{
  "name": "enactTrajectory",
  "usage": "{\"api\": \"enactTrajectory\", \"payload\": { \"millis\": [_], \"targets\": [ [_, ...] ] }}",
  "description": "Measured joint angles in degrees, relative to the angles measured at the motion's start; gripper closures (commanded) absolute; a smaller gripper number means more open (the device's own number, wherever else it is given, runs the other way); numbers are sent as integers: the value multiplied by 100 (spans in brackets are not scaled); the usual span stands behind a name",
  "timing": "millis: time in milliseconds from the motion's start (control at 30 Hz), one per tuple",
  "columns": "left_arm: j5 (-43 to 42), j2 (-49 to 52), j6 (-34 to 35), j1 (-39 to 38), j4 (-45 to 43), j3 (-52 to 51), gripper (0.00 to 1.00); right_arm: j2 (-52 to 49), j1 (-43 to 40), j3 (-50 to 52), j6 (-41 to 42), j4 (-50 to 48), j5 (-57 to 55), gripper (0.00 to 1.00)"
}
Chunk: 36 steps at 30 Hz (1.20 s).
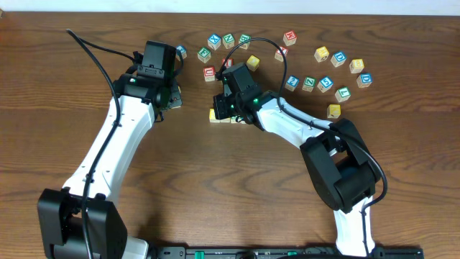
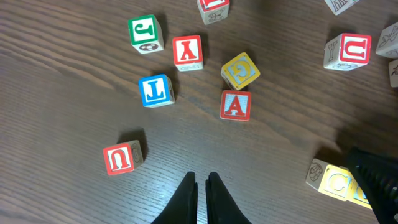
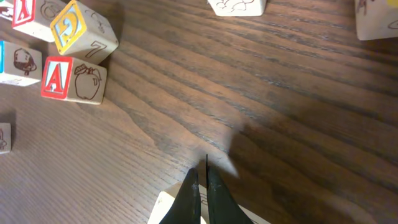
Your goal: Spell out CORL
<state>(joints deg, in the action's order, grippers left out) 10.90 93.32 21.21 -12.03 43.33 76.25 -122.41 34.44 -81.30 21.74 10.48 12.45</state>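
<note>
Dark wood-grain worktop (image 1: 215,180), red A cube (image 2: 236,104) near the yellow C cube (image 2: 336,182). Left claw (image 2: 201,177) and right claw (image 3: 203,171): pinched together.

The yellow-faced wooden C cube (image 2: 334,180) lies on the brown wooden table (image 2: 62,81), right of the red-lettered wooden A cube (image 2: 236,104).

Cubes lettered blue L (image 2: 155,91), red A (image 2: 236,106), green J (image 2: 145,32)
</note>
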Motion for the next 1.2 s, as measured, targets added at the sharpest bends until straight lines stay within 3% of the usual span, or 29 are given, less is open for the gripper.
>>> {"api": "enactTrajectory", "payload": {
  "millis": [900, 1200],
  "targets": [
    [0, 0, 22, 0, 66, 0, 92, 0, -52, -103, -142, 118, 114, 97],
    [-474, 402, 151, -2, -210, 0, 93, 848, -1005, -284, -120, 1152, 142, 97]
  ]
}}
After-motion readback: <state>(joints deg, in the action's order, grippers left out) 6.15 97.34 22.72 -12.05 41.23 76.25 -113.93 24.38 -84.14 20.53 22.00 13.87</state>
